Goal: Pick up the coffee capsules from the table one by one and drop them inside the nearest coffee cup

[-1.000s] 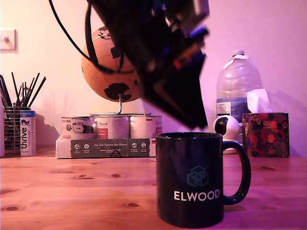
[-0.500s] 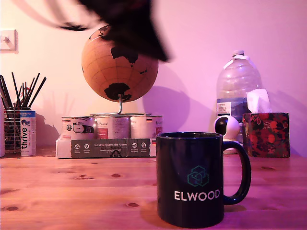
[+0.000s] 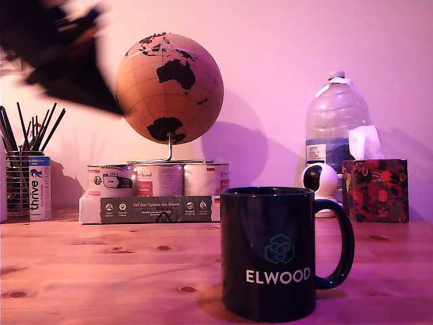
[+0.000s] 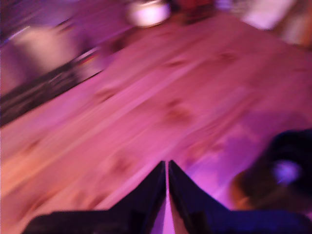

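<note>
dark navy-black glossy coffee cup [image 3: 268,252] is seen upright on the table [image 3: 101,271] in the exterior view, low and toward that view's right, loop handle turned to the exterior view's right, white "elwood" lettering and a teal hexagon logo facing the camera. in the wrist view the same cup [image 4: 282,170] is only a dark blurred shape at the frame edge. wooden planks with dark knots are shown in both views, bare around the cup.

gripper [image 4: 167,168] is seen in the wrist view with its two dark fingers [image 4: 146,195] pressed tip to tip, only a thin sliver of gap between them, and nothing is gripped there. it is held above the table, apart from the cup. in the exterior view the arm [image 3: 57,57] is a motion-smeared black mass at upper left of that view, in front of the wall, well apart from the cup; the pincer itself cannot be made out there.

no coffee capsule can be made out in either view; the cup's inside is not visible.

behind, on the table: cork-coloured globe [image 3: 168,88] on a stand, row of label-wrapped tins [image 3: 157,179], mesh pencil holder [image 3: 20,179], large water bottle [image 3: 336,122], round white camera [image 3: 318,180], floral tissue box [image 3: 375,188].
</note>
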Robot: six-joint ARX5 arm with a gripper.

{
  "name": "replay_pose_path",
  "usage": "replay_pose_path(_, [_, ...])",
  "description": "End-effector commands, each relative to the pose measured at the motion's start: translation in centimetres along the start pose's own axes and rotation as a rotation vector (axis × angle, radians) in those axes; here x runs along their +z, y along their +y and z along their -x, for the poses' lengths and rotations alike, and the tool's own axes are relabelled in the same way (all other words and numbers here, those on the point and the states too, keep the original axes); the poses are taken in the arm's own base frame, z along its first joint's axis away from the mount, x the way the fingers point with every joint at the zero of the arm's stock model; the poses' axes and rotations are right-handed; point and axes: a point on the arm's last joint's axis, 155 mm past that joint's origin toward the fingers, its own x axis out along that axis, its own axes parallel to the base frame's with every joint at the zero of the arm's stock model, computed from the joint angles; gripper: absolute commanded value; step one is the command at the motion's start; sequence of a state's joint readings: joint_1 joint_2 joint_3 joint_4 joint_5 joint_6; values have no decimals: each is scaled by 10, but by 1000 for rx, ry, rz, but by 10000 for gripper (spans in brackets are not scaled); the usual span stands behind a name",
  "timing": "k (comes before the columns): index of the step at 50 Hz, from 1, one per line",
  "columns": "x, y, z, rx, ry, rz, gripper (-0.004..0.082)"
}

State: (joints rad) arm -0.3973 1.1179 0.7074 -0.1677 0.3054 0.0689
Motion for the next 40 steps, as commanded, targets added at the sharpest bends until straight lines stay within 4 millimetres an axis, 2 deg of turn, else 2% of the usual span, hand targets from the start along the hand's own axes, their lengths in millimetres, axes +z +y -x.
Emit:
replay_pose_path(1, [-7, 10, 7, 32, -22, 33, -16])
replay_pose_path(10, [-18, 43, 34, 141, -98, 107, -16])
replay_pose_path(17, [-27, 58, 54, 208, -149, 142, -16])
replay_pose_path(40, [-37, 59, 113, 357, -333, 178, -16])
